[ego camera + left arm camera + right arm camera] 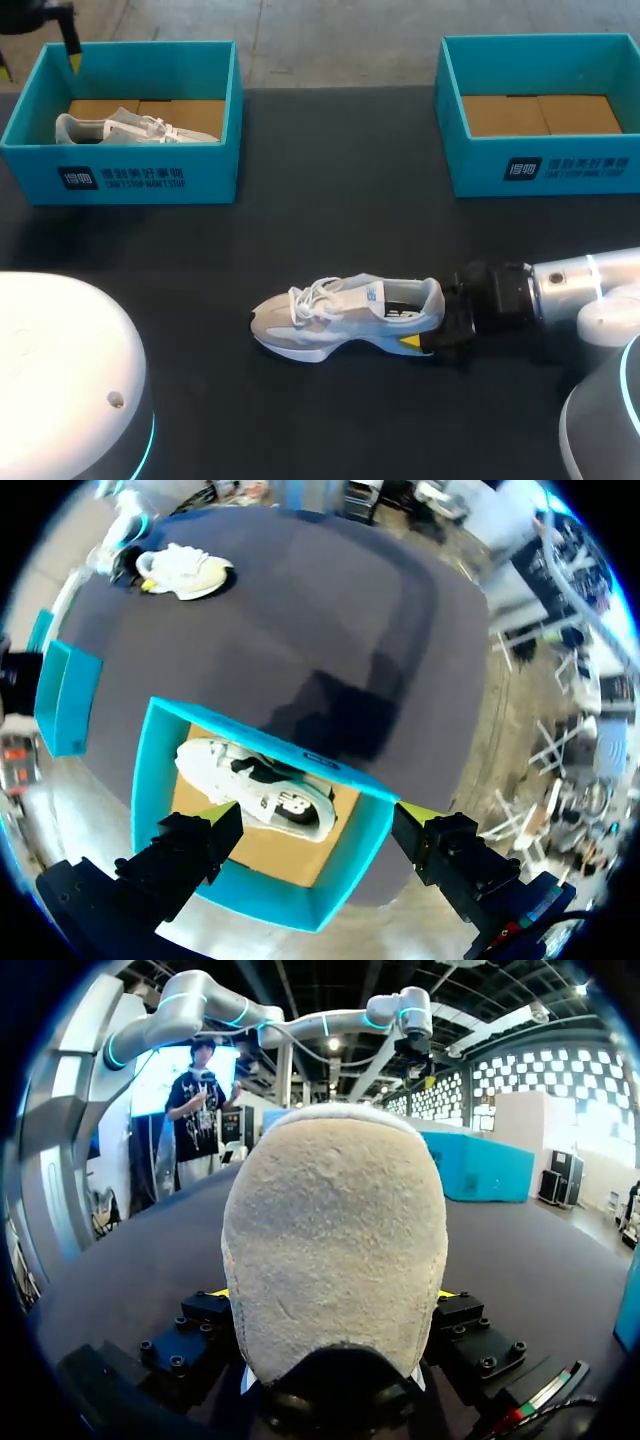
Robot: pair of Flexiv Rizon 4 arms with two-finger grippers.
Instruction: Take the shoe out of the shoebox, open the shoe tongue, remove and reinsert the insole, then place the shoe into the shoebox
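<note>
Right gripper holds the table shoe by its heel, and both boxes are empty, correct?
No. Only the right box is empty; the left box holds a second shoe, as the head view shows. The right gripper does hold the table shoe by its heel.

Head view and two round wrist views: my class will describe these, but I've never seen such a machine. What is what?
It is a two-armed robot, and each arm ends in a two-fingered claw. The head view looks down from above. Each round picture comes from a wrist camera. On the black table stand the left shoebox and the right shoebox; a grey shoe lies nearer. The right claw grips its heel. The left claw hangs open over the left shoebox, which holds a second shoe.
</note>
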